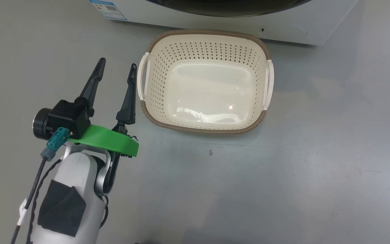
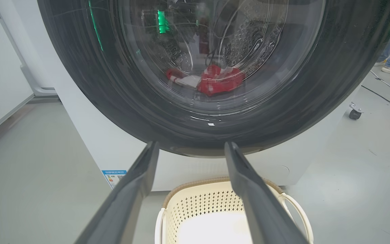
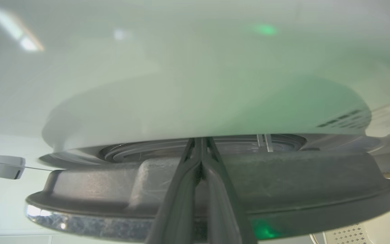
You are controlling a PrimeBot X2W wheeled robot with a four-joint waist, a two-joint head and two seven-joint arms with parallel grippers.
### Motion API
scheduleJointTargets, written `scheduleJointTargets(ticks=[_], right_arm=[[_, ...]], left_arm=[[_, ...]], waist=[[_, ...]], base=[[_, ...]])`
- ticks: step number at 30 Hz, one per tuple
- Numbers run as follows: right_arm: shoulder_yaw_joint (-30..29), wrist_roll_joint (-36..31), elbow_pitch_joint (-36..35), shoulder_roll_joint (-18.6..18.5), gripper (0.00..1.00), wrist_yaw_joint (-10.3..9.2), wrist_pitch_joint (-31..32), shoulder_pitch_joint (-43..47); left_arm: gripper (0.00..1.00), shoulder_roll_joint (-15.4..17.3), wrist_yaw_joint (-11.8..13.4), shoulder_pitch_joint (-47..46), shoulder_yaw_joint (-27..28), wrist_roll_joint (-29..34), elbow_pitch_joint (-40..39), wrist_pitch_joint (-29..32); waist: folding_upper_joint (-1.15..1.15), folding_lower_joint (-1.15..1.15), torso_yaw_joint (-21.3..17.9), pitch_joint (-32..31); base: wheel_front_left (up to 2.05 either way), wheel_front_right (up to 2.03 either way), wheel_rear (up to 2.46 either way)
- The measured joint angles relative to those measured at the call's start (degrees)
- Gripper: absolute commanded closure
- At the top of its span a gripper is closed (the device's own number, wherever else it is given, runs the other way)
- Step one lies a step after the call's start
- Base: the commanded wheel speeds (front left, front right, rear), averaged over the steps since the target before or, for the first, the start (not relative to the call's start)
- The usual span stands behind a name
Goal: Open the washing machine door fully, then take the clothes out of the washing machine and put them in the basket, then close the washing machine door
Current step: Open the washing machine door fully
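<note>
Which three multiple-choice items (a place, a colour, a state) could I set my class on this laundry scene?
1. What colour is the woven-look rim of the cream perforated plastic basket? A brown; B blue; C black.
2. Where do the bright red clothes with white panels lie? A in the basket; B behind the black-rimmed round glass door; C on the floor.
3. How is the left tool? A shut on cloth; B shut on a handle; C open, holding nothing.
Answers: 1 A, the rim shows brown; 2 B, they show through the glass; 3 C, its dark fingers stand apart around nothing.
</note>
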Motion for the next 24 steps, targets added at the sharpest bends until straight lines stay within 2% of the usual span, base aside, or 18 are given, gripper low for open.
scheduleJointTargets(ticks=[10, 24], right_arm=[[0.0, 1.9, 1.0, -0.8, 1.0, 0.22, 4.1, -0.4], [0.0, 5.1, 2.3, -0.8, 1.0, 1.68, 10.6, 0.4]], left_arm=[[0.0, -0.1, 0.0, -0.6, 0.3, 0.0, 0.1, 0.0], [0.0, -0.1, 0.0, -0.6, 0.5, 0.0, 0.4, 0.0]], waist=[[0.0, 0.0, 0.1, 0.1], [0.0, 0.0, -0.8, -0.9]], base=[[0.0, 0.0, 0.0], [0.0, 0.0, 0.0]])
